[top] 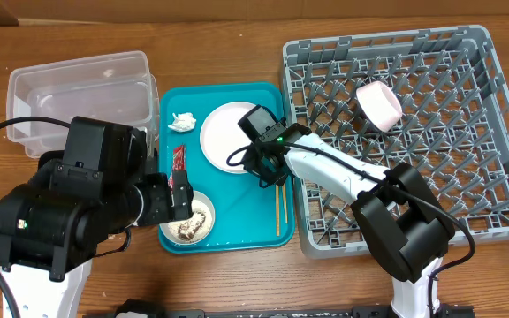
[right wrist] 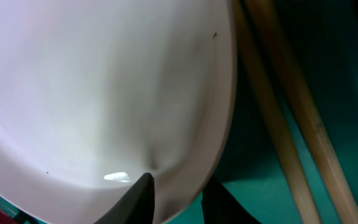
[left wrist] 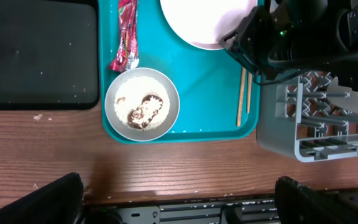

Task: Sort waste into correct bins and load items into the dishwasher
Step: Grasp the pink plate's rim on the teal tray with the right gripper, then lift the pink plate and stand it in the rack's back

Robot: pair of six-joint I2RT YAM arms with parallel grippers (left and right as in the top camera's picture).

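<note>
The round white plate (top: pixel 224 137) lies on the teal tray (top: pixel 237 234). My right gripper (top: pixel 259 166) is at the plate's right rim; in the right wrist view its fingers straddle the plate (right wrist: pixel 104 81) rim, one on the inner face and one outside, shut on it (right wrist: pixel 179 183). Wooden chopsticks (top: pixel 280 208) (right wrist: pixel 278 124) lie just right of the plate. A white bowl (left wrist: pixel 142 104) holds rice-like scraps with brown bits. The red wrapper (left wrist: pixel 126 34) touches the bowl's upper left. A crumpled tissue (top: pixel 182 121) sits at the tray's top left. My left gripper (left wrist: pixel 179 199) is open and empty above the teal tray's left side.
The grey dish rack (top: pixel 467 159) fills the right side, with a small white cup (top: pixel 378 103) lying in it. A clear plastic tub (top: pixel 78 88) stands at the back left. A shallow black tray (left wrist: pixel 36 53) lies left of the teal tray, under my left arm.
</note>
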